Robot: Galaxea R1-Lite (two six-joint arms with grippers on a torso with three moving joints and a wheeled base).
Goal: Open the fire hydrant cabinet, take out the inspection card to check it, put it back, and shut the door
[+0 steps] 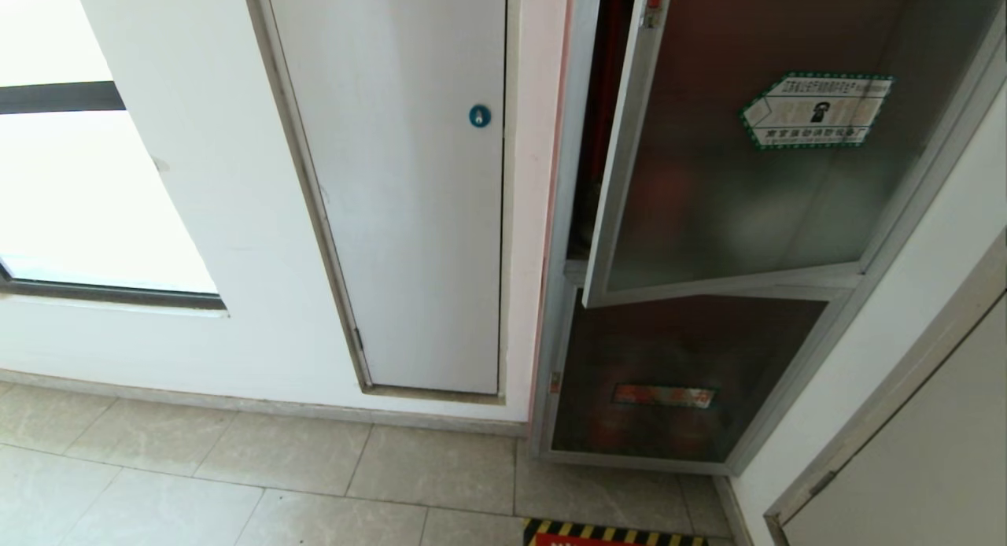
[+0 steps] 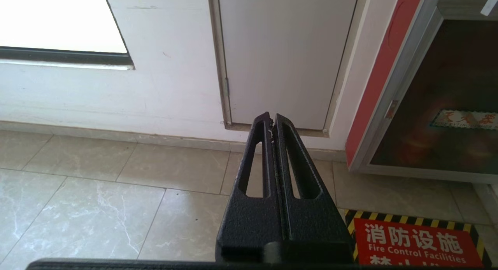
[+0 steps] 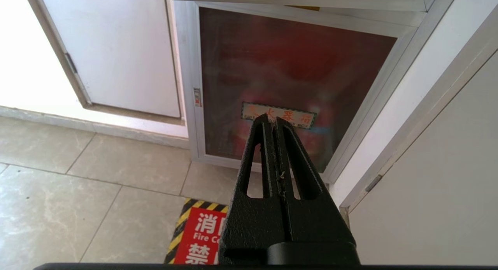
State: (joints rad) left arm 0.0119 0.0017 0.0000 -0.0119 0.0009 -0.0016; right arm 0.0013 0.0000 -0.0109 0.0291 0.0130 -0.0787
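The door [image 1: 755, 176] is seen ajar at upper right; left gripper [image 2: 271, 120] and right gripper [image 3: 272, 120] fingers are pressed together, empty.

One cabinet [image 1: 562, 215], two glass doors [image 1: 732, 160].

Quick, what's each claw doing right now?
Left claw: closed, holding nothing.
Right claw: closed, holding nothing.

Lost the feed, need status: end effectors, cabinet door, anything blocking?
Left end effector and right end effector shut, empty, well above floor. Door ajar on fire hydrant cabinet; inspection card unseen. Nothing blocking.
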